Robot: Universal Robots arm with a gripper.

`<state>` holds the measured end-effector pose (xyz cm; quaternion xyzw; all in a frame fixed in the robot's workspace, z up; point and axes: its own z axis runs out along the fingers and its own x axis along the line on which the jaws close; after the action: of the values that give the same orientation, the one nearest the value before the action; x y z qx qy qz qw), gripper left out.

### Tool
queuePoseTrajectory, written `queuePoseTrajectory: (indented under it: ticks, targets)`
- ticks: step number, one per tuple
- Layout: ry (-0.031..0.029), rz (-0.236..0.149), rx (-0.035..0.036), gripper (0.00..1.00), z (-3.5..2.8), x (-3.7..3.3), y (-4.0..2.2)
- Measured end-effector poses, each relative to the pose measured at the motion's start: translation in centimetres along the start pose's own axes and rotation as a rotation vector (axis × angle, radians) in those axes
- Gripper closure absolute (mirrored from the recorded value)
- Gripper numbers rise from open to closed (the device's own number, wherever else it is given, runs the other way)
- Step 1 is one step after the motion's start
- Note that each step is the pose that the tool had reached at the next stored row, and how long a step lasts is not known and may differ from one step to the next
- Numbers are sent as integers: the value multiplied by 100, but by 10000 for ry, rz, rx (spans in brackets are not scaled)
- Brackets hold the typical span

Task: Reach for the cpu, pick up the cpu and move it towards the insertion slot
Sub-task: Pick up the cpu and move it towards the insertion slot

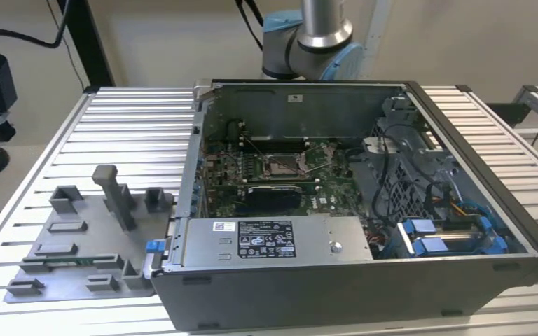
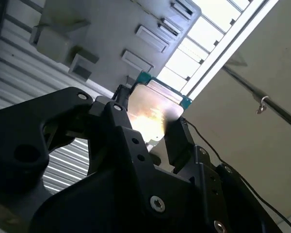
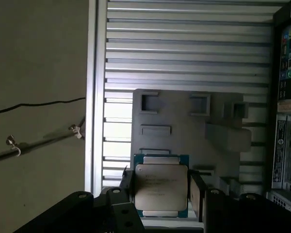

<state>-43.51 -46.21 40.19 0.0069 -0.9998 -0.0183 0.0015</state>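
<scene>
Above the fixture tray (image 3: pixel 184 141), the claw (image 3: pixel 162 193) hangs clamped on the cpu (image 3: pixel 161 178).

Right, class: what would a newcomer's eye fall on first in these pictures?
The open computer case in the middle of the exterior view, with the insertion slot on its green board. In both wrist views, the end effector grips the shiny cpu, with the grey fixture tray behind it.
</scene>
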Motion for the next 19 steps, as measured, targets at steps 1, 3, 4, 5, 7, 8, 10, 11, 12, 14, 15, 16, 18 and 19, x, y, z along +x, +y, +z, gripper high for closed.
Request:
queuePoseTrajectory:
  ticks: [1, 3, 4, 5, 7, 8, 10, 11, 12, 14, 15, 16, 18, 19]
  targets:
    - [-1, 0, -1, 100, -34, 0, 1]
    - [-1, 0, -1, 100, -89, 0, 3]
    - [-2, 0, -1, 100, -94, 0, 3]
    - [-3, -1, -2, 100, -94, 0, 3]
    - [-4, -1, -2, 100, -94, 0, 3]
    - [-3, 0, -1, 100, -95, 0, 3]
    - [-3, 0, -1, 100, -95, 0, 4]
    - [-3, 0, -1, 100, -95, 0, 4]
    - [-3, 0, -1, 100, -95, 0, 4]
    - [-3, -1, -1, 100, -95, 0, 4]
    - [-3, 0, -1, 100, -95, 0, 4]
    - [-3, -1, -1, 100, -95, 0, 4]
    - [-3, 0, 0, 100, -96, -2, 4]
    - [-1, -1, 1, 100, -97, -9, 3]
